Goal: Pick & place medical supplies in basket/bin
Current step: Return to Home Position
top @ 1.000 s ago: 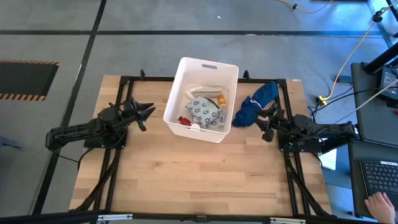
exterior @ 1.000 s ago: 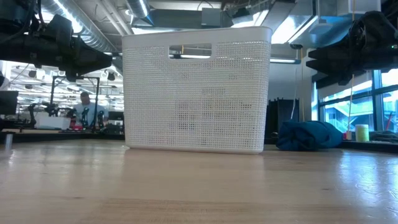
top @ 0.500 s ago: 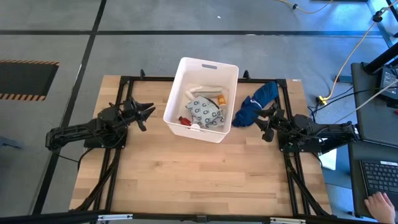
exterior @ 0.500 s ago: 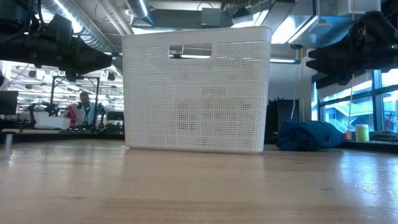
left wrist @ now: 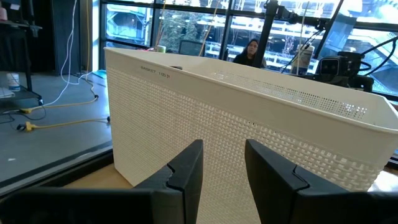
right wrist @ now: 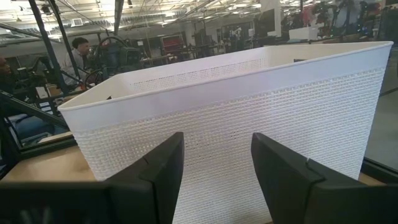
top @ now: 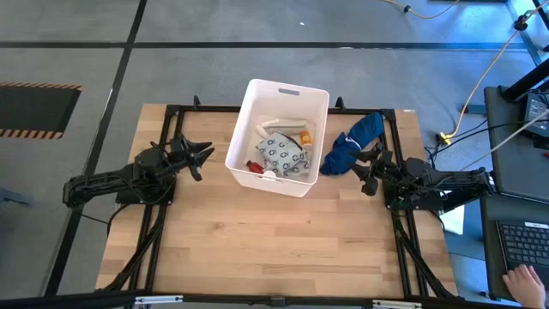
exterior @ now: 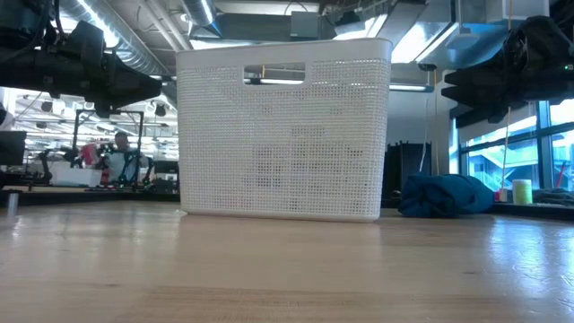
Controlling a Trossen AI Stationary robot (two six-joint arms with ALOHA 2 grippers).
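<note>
The white basket (top: 276, 136) stands on the wooden table at the far middle, seen too in the low view (exterior: 285, 130). Inside lie the medical supplies: a white dotted packet (top: 281, 155), a beige roll (top: 279, 123), an orange vial (top: 304, 137) and a red vial (top: 254, 166). My left gripper (top: 204, 158) hovers open left of the basket, nothing between its fingers (left wrist: 186, 171). My right gripper (top: 367, 170) hovers open right of the basket, beside a dark blue cloth bundle (top: 350, 142), its fingers (right wrist: 163, 165) also holding nothing.
The blue cloth bundle (exterior: 446, 195) lies on the table right of the basket. The near half of the table (top: 274, 240) is bare wood. A person's hand (top: 521, 281) rests at a keyboard off the table's right side. People show in the room beyond.
</note>
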